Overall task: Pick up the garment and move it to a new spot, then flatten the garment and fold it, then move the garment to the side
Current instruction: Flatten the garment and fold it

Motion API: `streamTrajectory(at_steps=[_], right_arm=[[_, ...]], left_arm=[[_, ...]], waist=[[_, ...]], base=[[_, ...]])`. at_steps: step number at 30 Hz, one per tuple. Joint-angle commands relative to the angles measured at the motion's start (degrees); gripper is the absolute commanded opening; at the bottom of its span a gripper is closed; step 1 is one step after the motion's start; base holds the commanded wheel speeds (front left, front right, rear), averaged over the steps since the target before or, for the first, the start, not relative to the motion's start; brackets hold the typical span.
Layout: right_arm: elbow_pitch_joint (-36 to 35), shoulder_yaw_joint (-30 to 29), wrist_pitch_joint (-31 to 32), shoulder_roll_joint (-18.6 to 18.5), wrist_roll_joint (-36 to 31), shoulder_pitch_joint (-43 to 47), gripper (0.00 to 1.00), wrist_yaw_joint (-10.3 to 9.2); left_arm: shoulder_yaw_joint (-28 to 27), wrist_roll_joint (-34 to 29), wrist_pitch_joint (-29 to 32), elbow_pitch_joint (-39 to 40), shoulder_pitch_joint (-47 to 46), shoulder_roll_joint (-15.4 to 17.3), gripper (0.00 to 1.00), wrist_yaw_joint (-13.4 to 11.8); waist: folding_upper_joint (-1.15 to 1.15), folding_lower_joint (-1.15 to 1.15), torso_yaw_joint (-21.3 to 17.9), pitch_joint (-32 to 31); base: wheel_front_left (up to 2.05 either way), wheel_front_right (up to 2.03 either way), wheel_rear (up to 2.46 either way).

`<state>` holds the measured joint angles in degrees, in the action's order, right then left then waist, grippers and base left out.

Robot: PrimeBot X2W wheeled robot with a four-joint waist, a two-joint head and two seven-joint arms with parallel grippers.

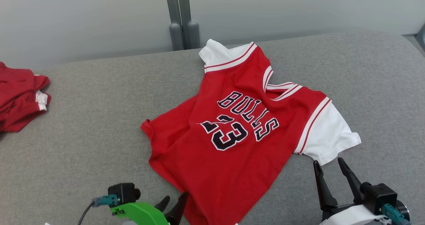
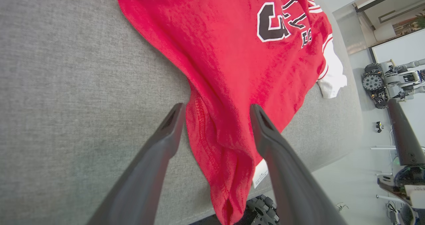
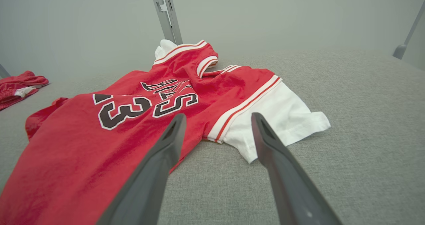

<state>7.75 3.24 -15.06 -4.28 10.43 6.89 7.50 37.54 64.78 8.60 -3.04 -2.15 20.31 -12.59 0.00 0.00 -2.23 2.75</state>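
Hidden or cut off: the garment [image 1: 232, 128], a red jersey with white sleeves, runs off the bottom edge of the head view, so its lower hem is not seen there. In the left wrist view that hem droops over the table's near edge, with a white label [image 2: 260, 173] peeking from under it. The chest lettering is creased and partly folded over. The far sleeve is bunched. The left-hand side seam is turned under.

Surface and room: table [image 1: 83, 118] covered in grey fabric, a pale wall behind it and a grey post [image 1: 181, 19] at the back. A second red garment [image 1: 20, 99] lies crumpled at the table's far left, well apart. Another wheeled machine [image 2: 391, 79] stands on the floor beyond.

Arms: left gripper [image 2: 215, 110] is low at the near edge, mostly behind a green bracket [image 1: 139, 213]. Its jaws are spread wide either side of the bunched hem, not clamping it. Right gripper [image 3: 218, 116] hovers just short of the near white sleeve, jaws wide apart and holding nothing.
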Motion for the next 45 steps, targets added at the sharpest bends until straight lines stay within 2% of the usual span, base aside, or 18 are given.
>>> streamTrajectory(at_steps=[1,3,7,9,12,14,15,17,24,31,35,36,37,38,42,45], right_arm=[[0.0,0.3,-0.2,0.0,0.1,-1.0,1.00,-0.01],[0.0,0.6,-0.2,-0.2,0.2,-1.7,1.00,-0.02],[0.1,0.5,-0.2,-0.5,0.4,-2.2,1.00,-0.01],[0.0,0.2,-0.2,-0.5,0.5,-2.4,1.00,-0.01],[0.0,0.1,-0.2,-0.5,0.5,-2.4,1.00,-0.01],[0.0,0.0,-0.2,-0.5,0.5,-2.5,1.00,-0.01],[0.0,0.0,-0.2,-0.5,0.5,-2.6,1.00,-0.01],[0.1,0.2,-0.2,-0.4,0.5,-2.7,1.00,-0.01],[0.1,0.5,-0.2,-0.6,0.6,-4.1,1.00,-0.01],[0.5,1.2,-0.2,-1.4,0.6,-6.3,1.00,-0.01],[0.9,2.1,-0.2,-1.8,0.6,-7.4,1.00,-0.01],[1.0,2.3,-0.2,-1.9,0.5,-7.6,1.00,-0.02],[1.1,2.3,-0.2,-2.0,0.5,-7.8,1.00,-0.01],[1.1,2.3,-0.2,-2.1,0.5,-8.0,1.00,-0.02],[0.4,1.2,-0.2,-2.6,-0.2,-7.1,1.00,-0.01],[-0.9,0.1,-0.2,-3.5,-0.9,-5.9,1.00,-0.02]], left_arm=[[-0.5,-0.2,0.1,-2.4,-2.2,0.1,1.00,0.2],[-0.7,1.5,0.4,-6.3,-4.6,-3.2,1.00,1.4],[-0.3,0.6,0.6,-14.3,-7.7,-4.5,1.00,2.1],[-0.6,2.8,1.1,-16.9,-8.2,-6.7,1.00,3.6],[-0.4,2.4,0.7,-20.8,-9.5,-6.8,1.00,4.9],[-0.7,3.0,0.1,-22.7,-10.2,-8.1,1.00,6.7],[-0.8,4.0,0.4,-23.5,-10.6,-9.0,0.00,8.3],[-1.1,2.8,-1.7,-25.1,-12.1,-8.9,0.00,9.6],[-4.8,-2.0,-11.2,-29.9,-20.0,-6.1,0.00,9.6],[-6.0,-5.3,-13.4,-35.6,-30.1,-2.7,0.00,10.7],[-5.9,-5.8,-12.7,-41.2,-33.1,-2.3,0.00,11.8],[-5.5,-6.1,-12.2,-42.4,-33.5,-2.1,0.22,12.0],[-4.9,-6.8,-12.1,-43.4,-33.8,-1.9,0.78,12.2],[-4.5,-7.4,-12.7,-44.5,-34.0,-1.5,1.00,12.3],[-4.3,-9.9,-19.2,-46.7,-31.8,-0.5,1.00,10.4],[-5.2,-12.2,-23.1,-44.1,-28.5,0.1,1.00,8.0]], waist=[[0.00,0.00,-0.3,0.7],[0.00,0.00,-0.7,1.4],[0.00,0.00,-1.8,2.4],[0.00,0.00,-2.3,3.0],[0.00,0.00,-2.8,3.6],[0.00,0.00,-2.9,3.9],[0.00,0.00,-3.0,4.0],[0.00,0.00,-3.1,4.2],[0.00,0.00,-3.0,5.3],[0.00,0.00,-3.6,6.4],[0.00,0.00,-4.6,6.2],[0.00,0.00,-4.9,6.1],[0.00,0.00,-5.2,6.0],[0.00,0.00,-5.5,5.8],[0.00,0.00,-5.9,3.8],[0.00,0.00,-5.6,2.0]], base=[[0.00,0.00,0.00],[0.00,0.00,0.00],[0.00,0.00,0.00],[0.00,0.00,0.00],[0.00,0.00,0.00],[0.00,0.00,0.00],[0.00,0.00,0.00],[0.00,0.00,0.00],[0.00,0.00,0.00],[0.00,0.00,0.00],[0.00,0.00,0.00],[0.00,0.00,0.00],[0.00,0.00,0.00],[0.00,0.00,0.00],[0.00,0.00,0.00],[0.00,0.00,0.00]])
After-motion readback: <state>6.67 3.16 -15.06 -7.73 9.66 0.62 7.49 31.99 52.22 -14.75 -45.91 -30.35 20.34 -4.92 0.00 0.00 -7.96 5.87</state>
